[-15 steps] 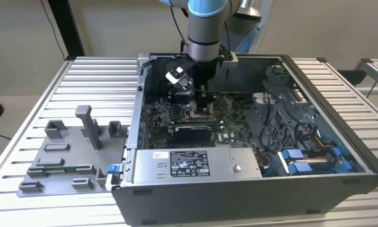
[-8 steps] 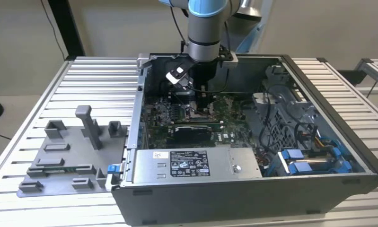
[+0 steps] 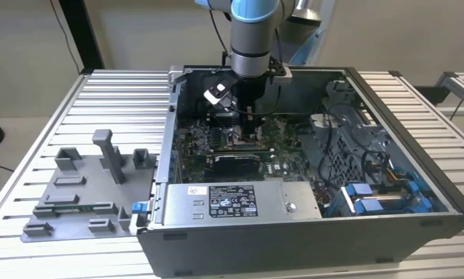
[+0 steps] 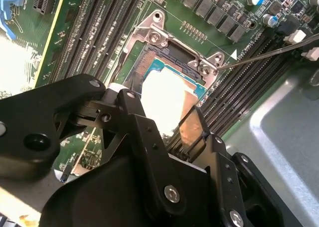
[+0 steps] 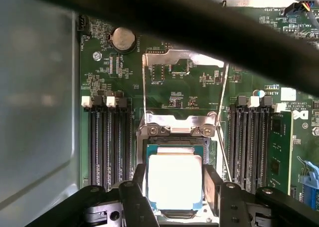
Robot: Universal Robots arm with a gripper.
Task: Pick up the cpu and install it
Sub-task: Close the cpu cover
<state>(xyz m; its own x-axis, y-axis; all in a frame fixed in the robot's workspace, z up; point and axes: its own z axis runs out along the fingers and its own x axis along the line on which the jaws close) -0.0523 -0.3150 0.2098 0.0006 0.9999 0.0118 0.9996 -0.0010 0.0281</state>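
The cpu [image 5: 174, 182] is a small square chip with a bright silvery top, held just above the metal-framed socket [image 5: 177, 126] on the green motherboard. My gripper [image 5: 175, 173] reaches down into the open computer case [image 3: 449, 192], and its two black fingers sit against the cpu's opposite edges. In the second wrist view the cpu [image 4: 162, 95] glares white between the fingers of the gripper [image 4: 158, 108], with the socket frame [image 4: 159, 37] just beyond it. In the exterior view the gripper [image 3: 250, 131] stands low over the board at mid case.
Memory slots [image 5: 107, 142] flank the socket on both sides, and a thin socket lever [image 5: 224, 112] stands raised beside it. A power supply [image 3: 232, 200] fills the case's near side. A grey fixture plate [image 3: 85, 186] with blocks lies on the slatted table at the exterior view's left.
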